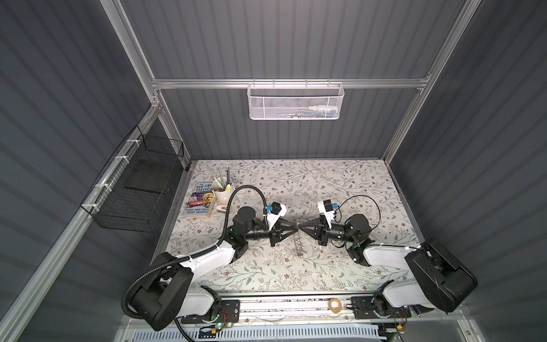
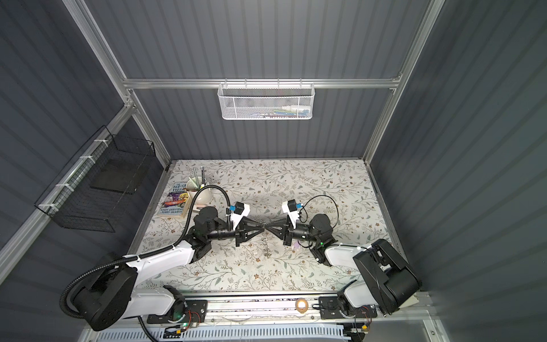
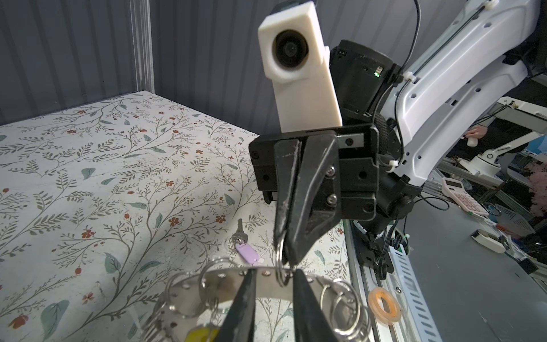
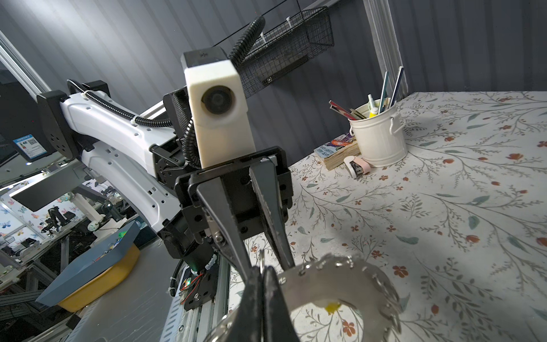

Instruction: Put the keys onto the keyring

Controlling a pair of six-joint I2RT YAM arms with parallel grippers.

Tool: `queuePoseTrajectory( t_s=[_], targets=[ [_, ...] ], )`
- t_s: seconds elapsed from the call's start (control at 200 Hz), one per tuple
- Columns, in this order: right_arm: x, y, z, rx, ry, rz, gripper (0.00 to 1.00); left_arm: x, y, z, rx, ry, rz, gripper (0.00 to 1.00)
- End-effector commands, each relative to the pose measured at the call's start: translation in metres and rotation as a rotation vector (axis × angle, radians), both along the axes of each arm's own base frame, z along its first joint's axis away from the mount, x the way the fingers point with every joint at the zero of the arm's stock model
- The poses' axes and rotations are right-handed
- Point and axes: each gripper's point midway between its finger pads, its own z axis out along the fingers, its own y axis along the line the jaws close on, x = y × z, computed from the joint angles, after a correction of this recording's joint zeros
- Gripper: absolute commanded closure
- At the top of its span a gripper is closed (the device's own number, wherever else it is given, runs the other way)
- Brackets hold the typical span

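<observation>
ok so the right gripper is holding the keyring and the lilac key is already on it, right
No. The lilac key is not on the keyring; the left wrist view shows it lying on the table. The right gripper does hold the keyring.

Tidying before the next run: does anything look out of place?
A small tan tape roll sits on the front aluminium rail, off the floral tabletop, where a lilac-tagged dark key lies apart from the flat grey metal keyring.
</observation>
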Motion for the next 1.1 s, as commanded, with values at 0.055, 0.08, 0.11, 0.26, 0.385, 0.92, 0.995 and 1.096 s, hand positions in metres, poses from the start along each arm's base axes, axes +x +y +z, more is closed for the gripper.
queuePoseTrajectory(
  t_s=[0.055,0.08,0.11,0.26,0.385,0.92,0.995,1.096],
  targets=[
    [-0.002,0.000,0.007,0.021,-0.036,0.015,1.00,-0.003,-0.004,0.009,-0.030,-0.014,-0.027,0.81],
    [-0.002,0.000,0.008,0.021,-0.036,0.015,1.00,-0.003,-0.004,0.009,-0.032,-0.013,-0.027,0.81],
    [-0.002,0.000,0.007,0.019,-0.033,0.016,1.00,-0.003,-0.004,0.010,-0.034,-0.014,-0.026,0.81],
    [-0.002,0.002,0.006,0.017,-0.030,0.024,1.00,-0.002,-0.005,0.009,-0.033,-0.010,-0.027,0.83],
    [-0.002,0.001,0.006,0.016,-0.029,0.023,1.00,-0.002,-0.006,0.008,-0.031,-0.006,-0.033,0.86],
    [0.006,-0.014,0.015,0.047,-0.034,-0.045,0.63,-0.006,0.004,0.006,0.192,-0.052,-0.052,1.00],
    [0.009,-0.022,0.020,0.073,-0.039,-0.071,0.59,-0.006,0.005,0.008,0.222,-0.062,-0.057,1.00],
    [0.013,-0.026,0.020,0.072,-0.032,-0.106,0.55,-0.007,0.006,0.011,0.253,-0.066,-0.072,1.00]
  ],
)
